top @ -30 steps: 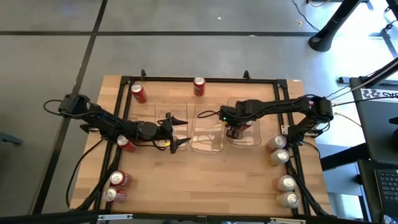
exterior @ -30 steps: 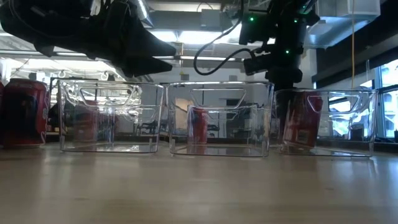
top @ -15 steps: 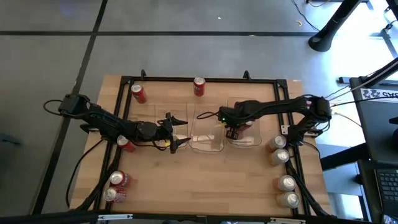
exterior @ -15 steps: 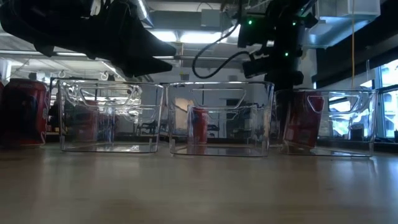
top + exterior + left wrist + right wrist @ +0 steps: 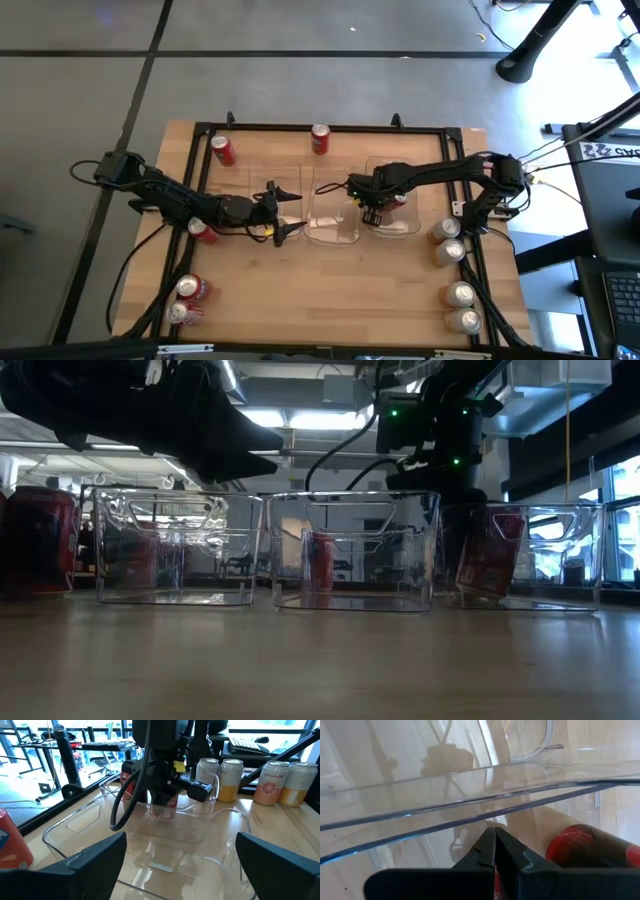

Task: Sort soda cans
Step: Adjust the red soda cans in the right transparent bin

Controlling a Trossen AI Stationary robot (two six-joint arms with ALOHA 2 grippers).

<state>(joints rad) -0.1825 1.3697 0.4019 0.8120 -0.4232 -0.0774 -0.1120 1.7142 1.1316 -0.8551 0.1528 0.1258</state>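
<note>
Three clear bins stand in a row mid-table. A red soda can [image 5: 398, 200] sits tilted inside the right bin [image 5: 560, 595]; it also shows in the right wrist view [image 5: 580, 845]. My right gripper [image 5: 495, 834] is shut and is down inside the right bin by its left wall, apart from the can. My left gripper [image 5: 287, 212] is open above the left bin [image 5: 180, 595], its fingers spread wide [image 5: 185, 870]. Other red cans [image 5: 203, 232] and pale cans [image 5: 447, 240] stand on the table outside the bins.
Two red cans stand near the far edge [image 5: 222, 150] [image 5: 320, 138], two at the near left corner [image 5: 185, 300]. Pale cans stand along the right side [image 5: 462, 308]. A black frame [image 5: 330, 127] rims the wooden table. The middle bin [image 5: 335, 225] holds nothing.
My right gripper has moved down a little by the right bin's left wall. The red can has stayed tilted in the right bin. My left arm has kept still.
</note>
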